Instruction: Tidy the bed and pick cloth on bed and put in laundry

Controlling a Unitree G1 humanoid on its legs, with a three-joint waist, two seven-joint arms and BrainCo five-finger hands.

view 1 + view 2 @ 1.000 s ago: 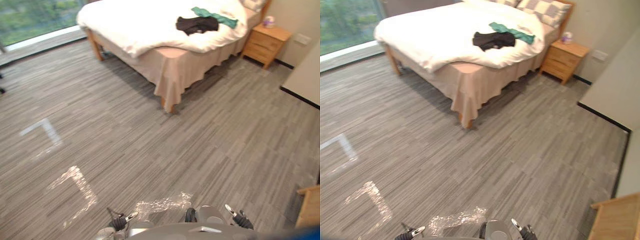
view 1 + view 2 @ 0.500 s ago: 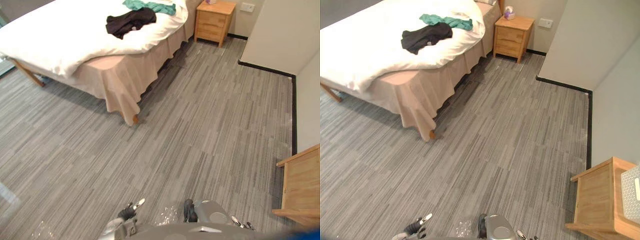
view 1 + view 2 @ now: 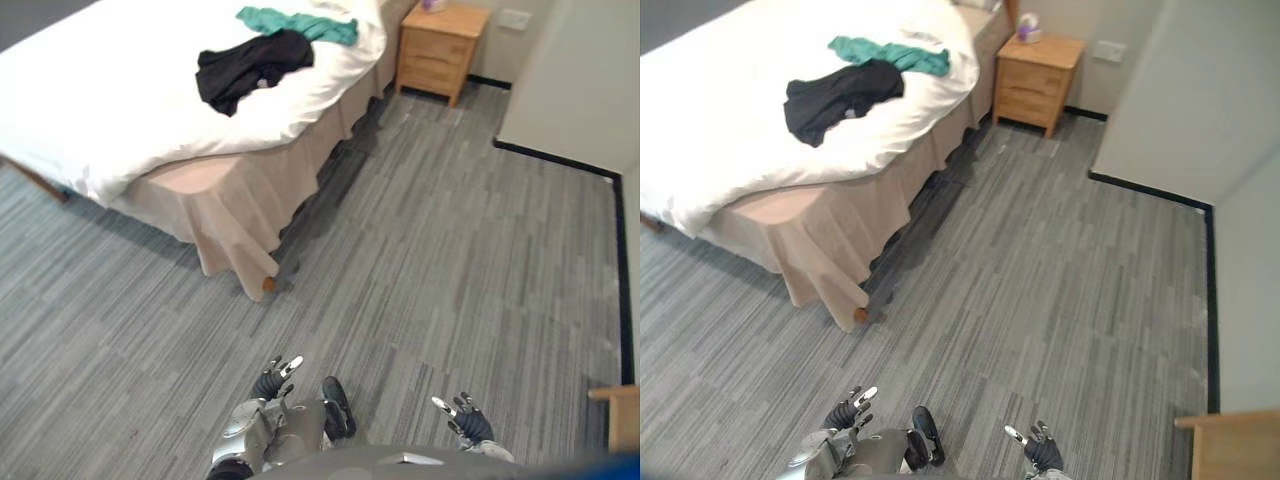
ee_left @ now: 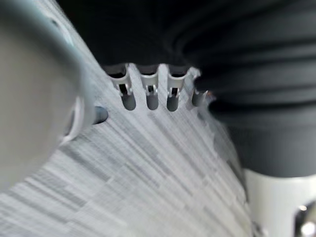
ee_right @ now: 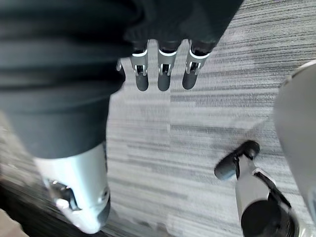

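Black cloth point(image 3: 250, 68) by bed point(image 3: 110, 110) edge; wide floor point(image 3: 440, 250) before it; left hand point(image 3: 272, 382), right hand point(image 3: 466, 420) uncurled, empty.

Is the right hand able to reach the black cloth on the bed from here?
Probably not. The right hand hangs low over the floor, and the black cloth lies far off on the bed, with open floor between.

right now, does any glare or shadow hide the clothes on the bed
Left eye view: the white duvet is brightly lit, but the black cloth and green cloth stand out plainly against it. Right eye view: the bed casts a dark shadow on the floor beside its skirt, away from both cloths.
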